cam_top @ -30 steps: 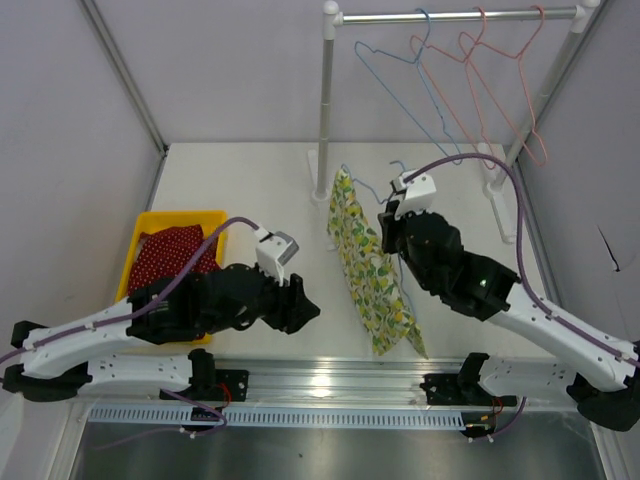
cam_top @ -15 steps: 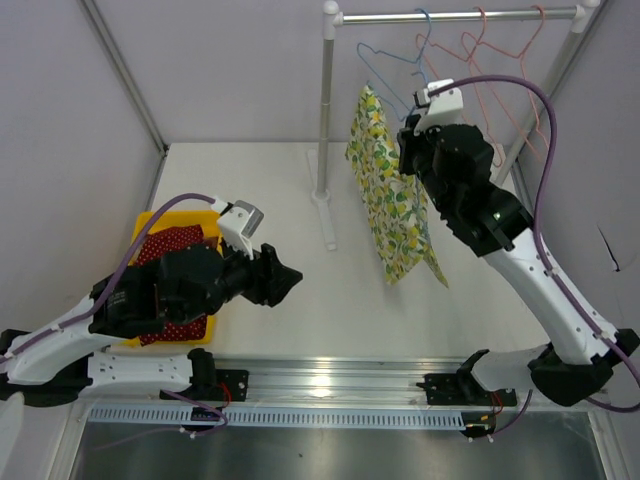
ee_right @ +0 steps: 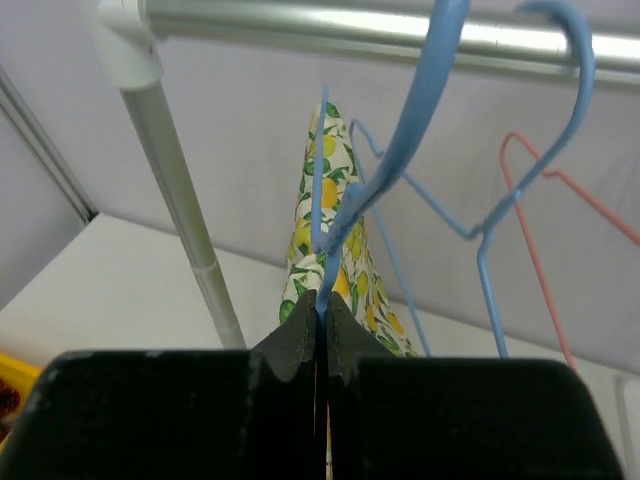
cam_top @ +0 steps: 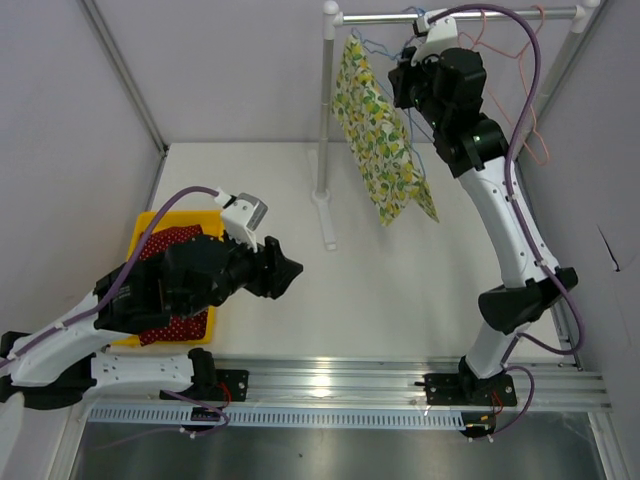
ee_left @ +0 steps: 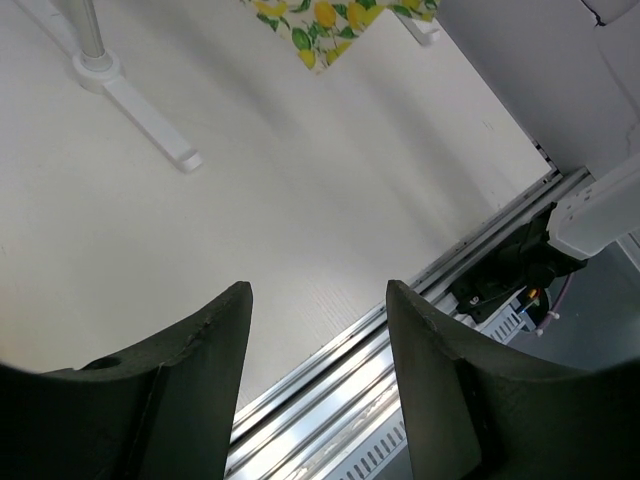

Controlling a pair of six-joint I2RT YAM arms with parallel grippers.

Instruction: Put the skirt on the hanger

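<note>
**Top view**
- right gripper (cam_top: 405, 62) is up at the rail (cam_top: 470, 15), clenched on the hanger carrying the skirt (cam_top: 375, 130).
- The skirt hangs free between the post (cam_top: 325, 110) and the right arm, hem well above the table (cam_top: 400, 270).
- Red hangers (cam_top: 530, 110) are on the rail behind the arm. The blue wires next to the gripper overlap, so I can't separate them from here.
- left gripper (cam_top: 288, 270) is high over the table beside the yellow bin (cam_top: 150, 222), which holds a red dotted cloth (cam_top: 170, 250). Its jaws are released, with nothing in them.

**Left wrist**
- left gripper (ee_left: 320, 340) has its fingers apart, with bare table (ee_left: 300, 200) between them.
- Also in frame are the rack foot (ee_left: 140, 100) and the skirt hem (ee_left: 320, 15) at the top edge.

**Right wrist**
- right gripper (ee_right: 322, 325) is pinched tight on the wire of the blue hanger (ee_right: 415, 115), with the skirt (ee_right: 335, 240) draped on that hanger just past the tips.
- Its hook crosses in front of the rail (ee_right: 300, 22); I can't tell if it's over the rail.
- Crowding the slot are a second blue hanger (ee_right: 488, 290) hooked on the rail and a red hanger (ee_right: 541, 265) to the right. The post (ee_right: 180, 210) is to the left.

**Versus one second ago**
- The right arm was low, with the skirt hanging down near the table. Half a second ago it was midway, and now it's at the rail with the same grip.
- The left arm has pulled back toward the bin, jaws still apart.
</note>
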